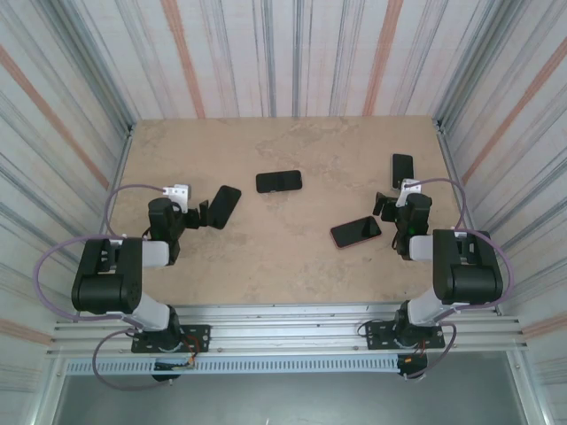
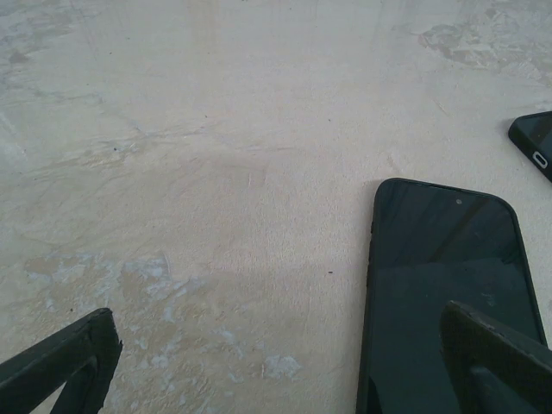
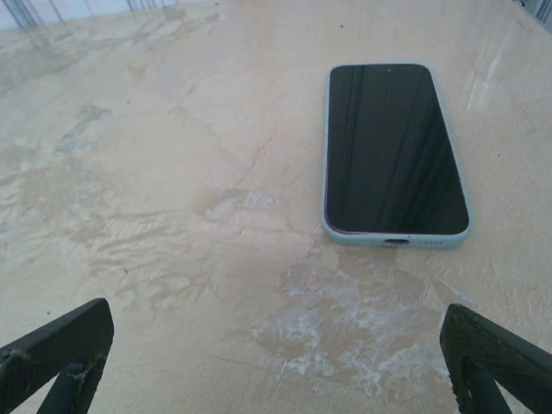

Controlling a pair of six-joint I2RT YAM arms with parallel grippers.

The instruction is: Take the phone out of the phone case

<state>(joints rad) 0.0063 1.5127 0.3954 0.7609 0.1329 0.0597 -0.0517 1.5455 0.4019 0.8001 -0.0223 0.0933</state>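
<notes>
A phone in a pale mint case (image 3: 392, 151) lies screen up on the table, ahead and to the right of my right gripper (image 3: 276, 323); it is the dark phone (image 1: 402, 170) at the back right. That gripper (image 1: 405, 205) is open and holds nothing. A phone with a pinkish rim (image 1: 356, 231) lies to its left. A black phone (image 2: 453, 302) (image 1: 225, 205) lies beside my left gripper (image 2: 278, 332) (image 1: 182, 212), whose right finger (image 2: 496, 362) overlaps the phone's near end. The left gripper is open and holds nothing.
Another black phone (image 1: 279, 181) lies at mid-table, and its corner (image 2: 535, 142) shows in the left wrist view. Striped walls (image 1: 283, 53) enclose the beige tabletop (image 1: 292, 257) on three sides. The arm bases stand on the metal rail (image 1: 283, 323) at the near edge.
</notes>
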